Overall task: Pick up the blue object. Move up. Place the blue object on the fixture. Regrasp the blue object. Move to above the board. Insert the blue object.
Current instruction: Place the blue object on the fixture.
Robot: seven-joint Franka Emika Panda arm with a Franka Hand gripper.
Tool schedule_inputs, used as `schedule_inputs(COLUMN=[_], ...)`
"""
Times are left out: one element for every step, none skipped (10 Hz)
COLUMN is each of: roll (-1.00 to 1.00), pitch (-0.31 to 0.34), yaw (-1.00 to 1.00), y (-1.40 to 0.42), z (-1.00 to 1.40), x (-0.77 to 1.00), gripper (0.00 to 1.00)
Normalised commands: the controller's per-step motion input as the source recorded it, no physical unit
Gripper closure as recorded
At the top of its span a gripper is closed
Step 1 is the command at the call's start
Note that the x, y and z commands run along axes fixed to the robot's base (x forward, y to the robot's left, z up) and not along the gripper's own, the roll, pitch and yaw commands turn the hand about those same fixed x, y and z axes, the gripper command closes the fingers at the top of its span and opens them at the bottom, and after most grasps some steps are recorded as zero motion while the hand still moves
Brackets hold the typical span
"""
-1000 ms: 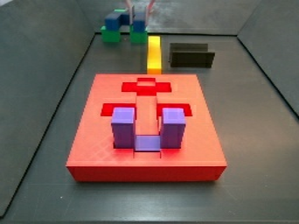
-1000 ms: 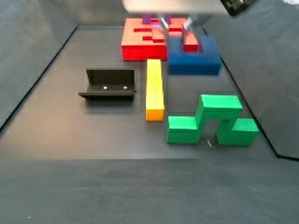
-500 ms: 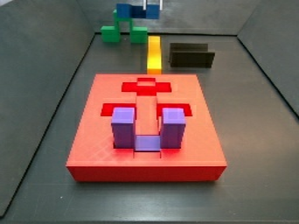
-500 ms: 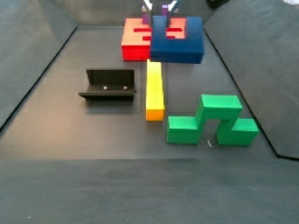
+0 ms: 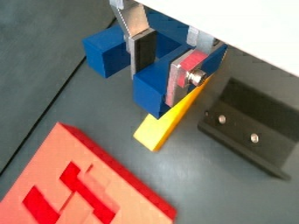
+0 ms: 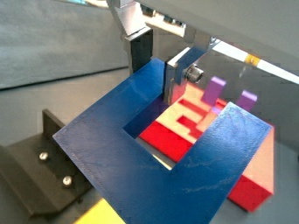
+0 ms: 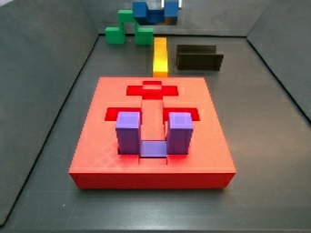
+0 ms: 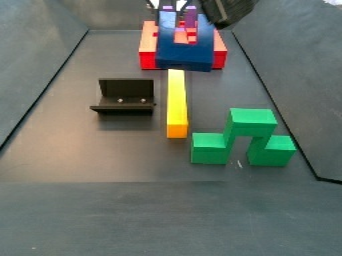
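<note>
My gripper (image 8: 185, 18) is shut on one prong of the blue object (image 8: 187, 52), a dark blue U-shaped block, and holds it in the air. In both wrist views the prong sits between my fingers, with my gripper (image 5: 163, 61) over the blue object (image 5: 156, 87) and my gripper (image 6: 158, 63) over the blue object (image 6: 152, 162). In a side view the blue object (image 7: 155, 11) hangs at the far end. The fixture (image 8: 123, 97) stands on the floor, apart from it, and shows in a side view (image 7: 199, 58) too. The red board (image 7: 152, 127) lies flat.
A purple U-shaped block (image 7: 152, 132) stands in the board. A yellow bar (image 8: 177, 102) lies between the fixture and the green blocks (image 8: 241, 137). Dark walls ring the floor.
My gripper has risen with the blue object, lifting it higher above the floor. Nothing else has moved.
</note>
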Motion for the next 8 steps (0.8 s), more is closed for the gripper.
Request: schedule_inputs(roll=[-0.47,-0.57,-0.60,-0.55,-0.41,-0.30,-0.26,-0.15], pitch=[0.106,0.100,0.066,0.094,0.134,0.009,0.000,0.000], yaw=[-0.02,0.00,0.00,0.00,0.00,0.00,0.00,0.00], y=[0.03,0.06,0.14,0.16,0.05,0.05,0.06,0.00], z=[0.00,0.00,0.00,-0.04,-0.21,-0.10,0.00,0.05], x=[1.00,0.96,0.89,0.95,1.00,0.91,0.87,0.84], gripper=[1.00,1.00,1.00,1.00,1.00,1.00,1.00,1.00])
